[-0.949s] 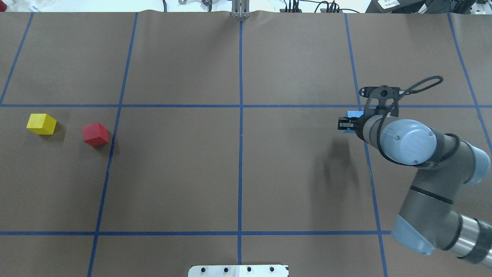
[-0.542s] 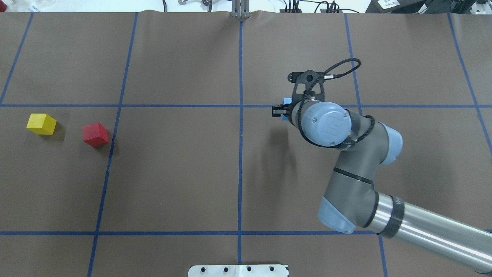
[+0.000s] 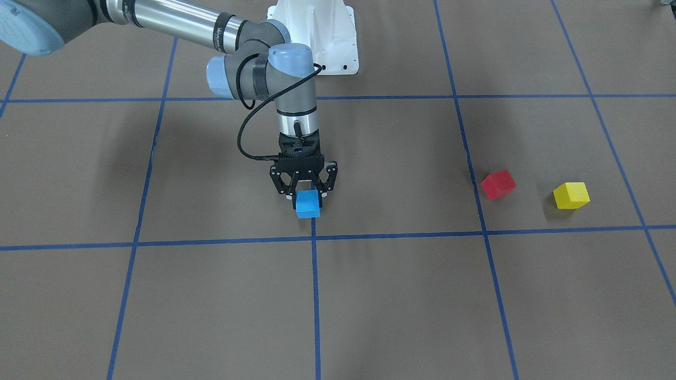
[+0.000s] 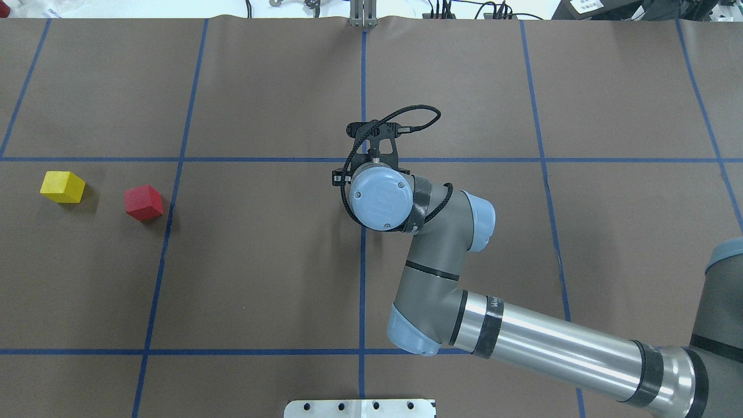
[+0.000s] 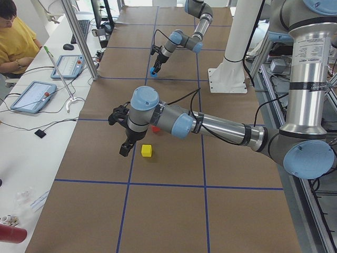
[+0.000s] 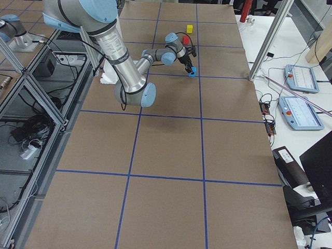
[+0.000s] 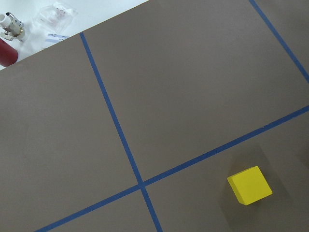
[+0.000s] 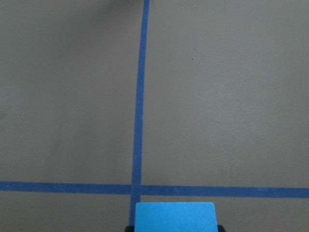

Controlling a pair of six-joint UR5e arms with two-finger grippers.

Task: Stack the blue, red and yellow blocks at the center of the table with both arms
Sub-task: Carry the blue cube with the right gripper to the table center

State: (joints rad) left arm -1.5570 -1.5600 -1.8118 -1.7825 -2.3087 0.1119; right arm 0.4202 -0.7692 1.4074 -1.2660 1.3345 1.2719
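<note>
My right gripper (image 3: pixel 308 199) is shut on the blue block (image 3: pixel 308 205), low over the table beside the centre crossing of the blue tape lines. The block fills the bottom of the right wrist view (image 8: pixel 175 216), and my wrist hides it in the overhead view. The red block (image 4: pixel 143 202) and the yellow block (image 4: pixel 62 187) sit apart on the table's left side. My left gripper (image 5: pixel 125 151) shows only in the exterior left view, hovering next to the yellow block (image 5: pixel 146 151); I cannot tell if it is open. The left wrist view shows the yellow block (image 7: pixel 249 185).
The white robot base plate (image 4: pixel 360 408) is at the table's near edge. An operator (image 5: pixel 13 42) and tablets (image 5: pixel 32 95) are along the far side. A red canister (image 7: pixel 5 50) and small clutter lie beyond the table's far edge, toward the left.
My right arm has carried the blue block leftward from the table's right side to the centre crossing. The red and yellow blocks have not moved.
</note>
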